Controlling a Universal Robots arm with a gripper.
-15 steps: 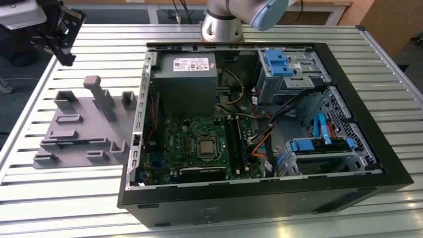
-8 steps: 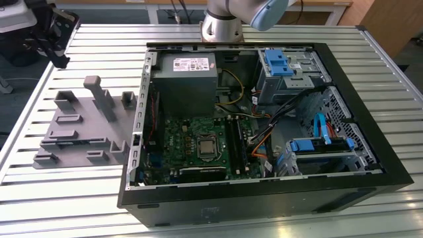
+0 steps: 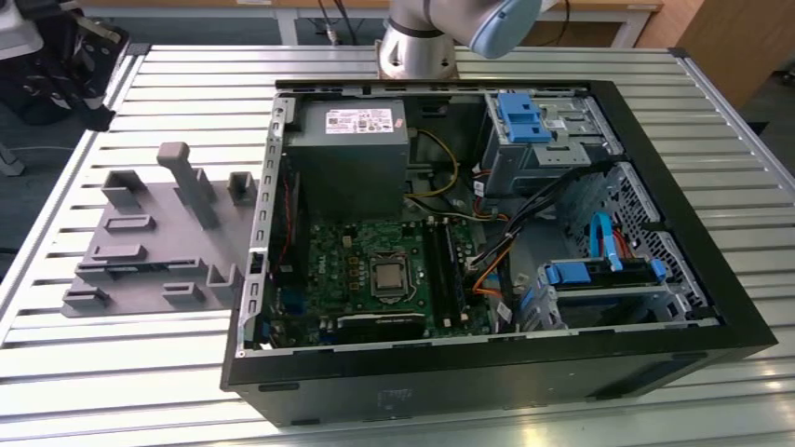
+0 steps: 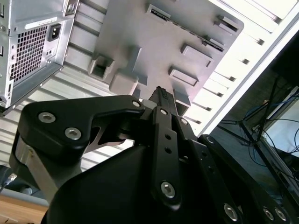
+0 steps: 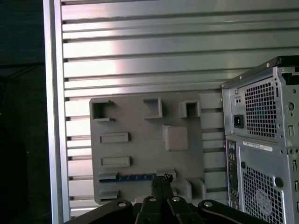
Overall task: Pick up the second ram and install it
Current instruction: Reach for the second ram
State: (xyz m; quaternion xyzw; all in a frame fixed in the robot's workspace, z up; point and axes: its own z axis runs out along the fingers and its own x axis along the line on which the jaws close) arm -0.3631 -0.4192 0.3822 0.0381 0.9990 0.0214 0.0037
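Hanging above the grey holder tray, the gripper had its two fingers closed together, as both wrist views showed. Past the fingertips, the second ram stood upright in two slotted holders along one edge of the tray, a dark strip with a bluish tint. Farther off, the tray sat at the exterior view's left, mid-frame, just beside the open computer case. Both rested on the slatted metal table.
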